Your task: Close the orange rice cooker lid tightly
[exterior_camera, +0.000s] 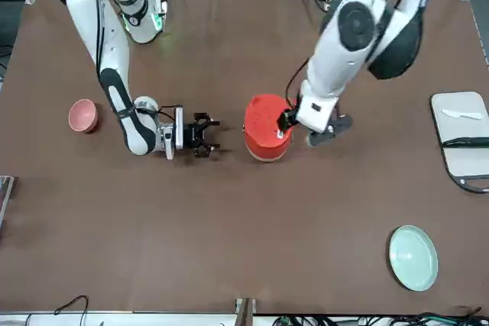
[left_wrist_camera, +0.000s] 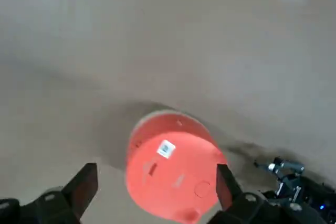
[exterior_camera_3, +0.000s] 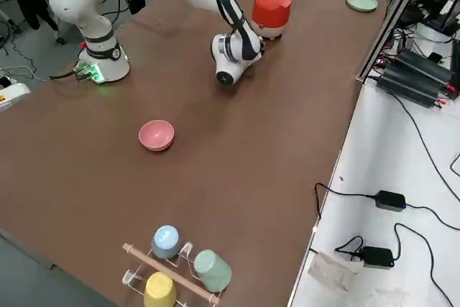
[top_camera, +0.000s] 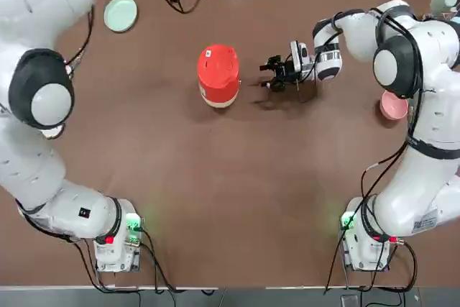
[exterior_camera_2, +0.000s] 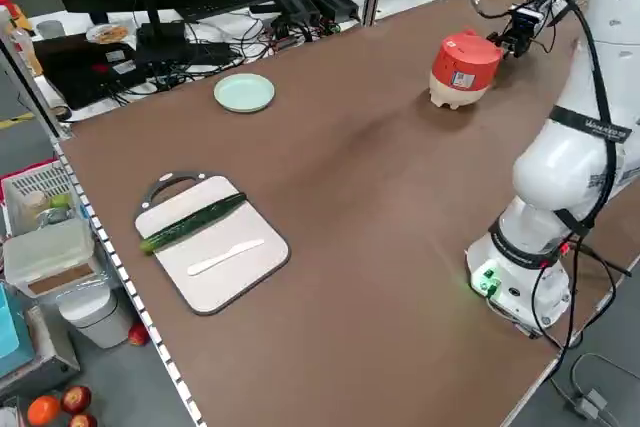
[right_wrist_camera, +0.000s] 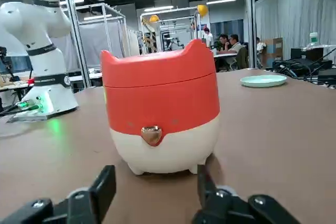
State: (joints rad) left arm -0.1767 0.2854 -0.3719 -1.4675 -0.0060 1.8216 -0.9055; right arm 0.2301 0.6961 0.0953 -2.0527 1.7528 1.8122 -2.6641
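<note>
1 lid (left_wrist_camera: 176, 174) down on cooker (right_wrist_camera: 161, 114) — left gripper (left_wrist_camera: 157, 195) seemingly above, fingers apart; right gripper (right_wrist_camera: 156, 182) beside, fingers apart.

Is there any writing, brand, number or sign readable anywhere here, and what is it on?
No text can be read for certain.
White sticker on the red cooker's lid: print too small.
Label on the cooker's side: too small.
Dark bands on the white robot arm: lettering too blurred.

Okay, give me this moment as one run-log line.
orange-red round-lidded rice cooker: lid down | right gripper: open, facing cooker's metallic latch | left gripper: open, above lid
</note>
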